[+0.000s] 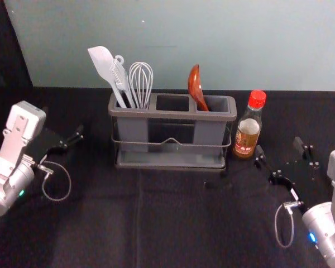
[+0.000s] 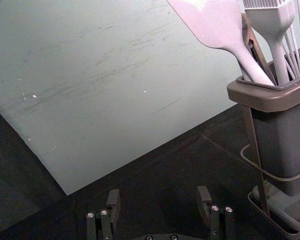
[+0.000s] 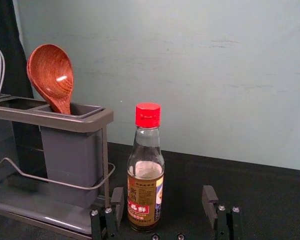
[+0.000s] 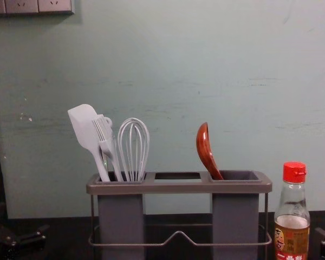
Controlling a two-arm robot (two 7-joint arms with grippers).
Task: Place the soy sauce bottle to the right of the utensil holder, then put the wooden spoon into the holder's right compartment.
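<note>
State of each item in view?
Clear glass soy sauce bottle, red cap: upright, capped
Reddish wooden spoon: bowl up, right compartment
Grey plastic utensil holder: upright, middle slot empty
White spatula: left compartment
White brush: left compartment
White wire whisk: left compartment
Left gripper: open
Right gripper: open

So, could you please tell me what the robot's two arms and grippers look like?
The left arm and right arm are white and silvery, with boxy and tubular sections. A green light glows on the left one, a blue light on the right. Each has a looped grey cable. The left gripper and right gripper are black, with blocky fingers and silvery screws.
</note>
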